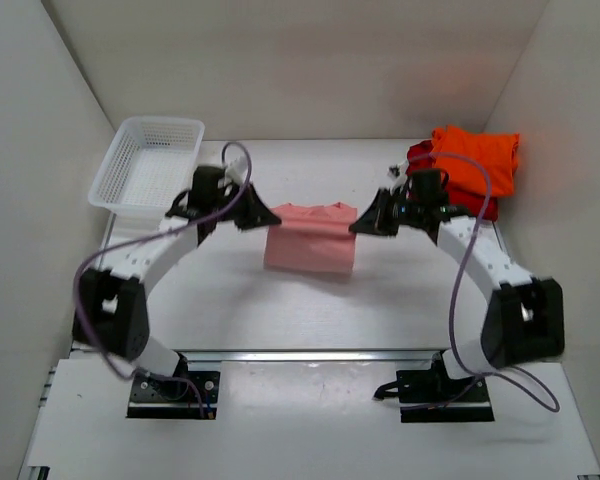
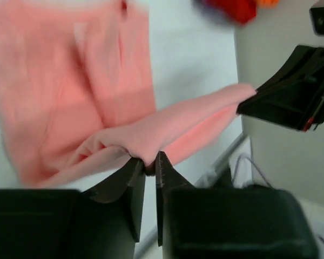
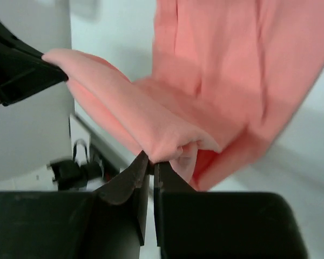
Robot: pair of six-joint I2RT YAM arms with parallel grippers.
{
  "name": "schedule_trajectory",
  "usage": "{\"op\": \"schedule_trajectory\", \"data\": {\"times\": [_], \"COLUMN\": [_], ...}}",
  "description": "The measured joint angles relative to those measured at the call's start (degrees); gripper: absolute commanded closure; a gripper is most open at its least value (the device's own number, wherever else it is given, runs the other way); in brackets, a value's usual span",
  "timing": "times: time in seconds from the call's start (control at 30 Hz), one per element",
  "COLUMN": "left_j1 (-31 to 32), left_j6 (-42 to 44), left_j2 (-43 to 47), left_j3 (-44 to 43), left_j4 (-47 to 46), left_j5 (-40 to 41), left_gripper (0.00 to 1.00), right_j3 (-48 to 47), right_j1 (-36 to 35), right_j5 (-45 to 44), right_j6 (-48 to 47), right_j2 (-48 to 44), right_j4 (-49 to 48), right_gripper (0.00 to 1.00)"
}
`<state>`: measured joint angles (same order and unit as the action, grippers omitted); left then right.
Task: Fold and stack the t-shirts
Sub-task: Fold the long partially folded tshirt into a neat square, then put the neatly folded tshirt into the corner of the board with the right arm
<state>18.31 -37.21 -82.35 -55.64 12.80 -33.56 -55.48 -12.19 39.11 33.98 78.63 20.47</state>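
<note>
The salmon-pink t-shirt (image 1: 311,238) hangs stretched between my two grippers above the middle of the table, its lower part draping down onto the surface. My left gripper (image 1: 270,217) is shut on its left corner, and the wrist view shows pink cloth (image 2: 151,135) pinched at the tips of that gripper (image 2: 150,163). My right gripper (image 1: 359,225) is shut on the right corner, with the fabric (image 3: 167,135) bunched at the tips of the right gripper (image 3: 152,164). The orange t-shirt (image 1: 478,160) lies on the red t-shirt (image 1: 425,158) at the back right.
A white mesh basket (image 1: 148,163) stands at the back left. White walls enclose the table on three sides. The arm bases sit just in front of a metal rail (image 1: 310,355) at the near edge.
</note>
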Motion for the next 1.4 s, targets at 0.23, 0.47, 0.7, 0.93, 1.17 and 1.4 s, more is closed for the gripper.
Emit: {"op": "schedule_trajectory", "data": {"times": [0.23, 0.47, 0.7, 0.93, 1.17, 1.4], "left_j1": [-5.44, -7.54, -9.40, -12.07, -13.55, -13.84], "left_j6": [2.54, -0.13, -3.37, -4.92, -5.35, -5.42], "left_j2": [-37.46, -38.47, -19.17, -1.25, 4.13, 7.58], "left_j3": [-40.59, -24.44, -1.64, 10.25, 12.15, 14.32], "left_j4": [-1.25, -4.50, -13.14, -17.55, -16.87, -16.52], "left_j5": [-1.16, -0.57, -2.73, -4.33, -5.16, -5.62], "left_gripper": [0.01, 0.01, 0.02, 0.01, 0.01, 0.01], "right_j3": [-36.52, -30.91, -11.85, -8.11, -15.50, -25.09], "right_j1": [6.32, 7.39, 6.91, 3.48, -0.31, 1.90], "right_j5": [-4.83, -10.56, -7.61, -0.55, 8.44, 7.74], "right_j6": [-8.66, -11.32, -7.52, 3.23, 9.22, -6.01], "right_j2": [33.79, 38.38, 30.42, 33.11, 44.63, 46.07], "right_j4": [2.10, 2.14, -7.10, -23.17, -30.84, -11.32], "right_gripper": [0.34, 0.09, 0.08, 0.07, 1.00, 1.00]}}
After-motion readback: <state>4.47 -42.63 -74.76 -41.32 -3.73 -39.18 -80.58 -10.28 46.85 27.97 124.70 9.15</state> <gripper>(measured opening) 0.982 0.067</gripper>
